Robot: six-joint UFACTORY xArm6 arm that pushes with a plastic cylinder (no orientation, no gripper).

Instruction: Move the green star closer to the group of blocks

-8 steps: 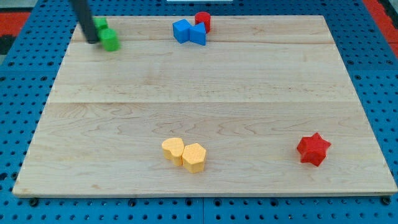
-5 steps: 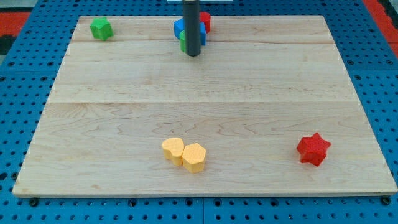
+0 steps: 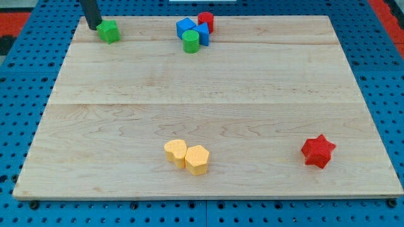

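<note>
The step in hand looks like the start of the push: my tip (image 3: 93,27) sits just at the view's left of the green star (image 3: 108,31), touching or nearly so, near the top left corner of the bench (image 3: 202,94). The rod leans up out of the view's top. As an end effector it has no jaws to open or close and grips nothing. The next move calls for a steady shove toward the view's right, to the green cylinder (image 3: 190,41), blue blocks (image 3: 192,30) and red cylinder (image 3: 206,21)
</note>
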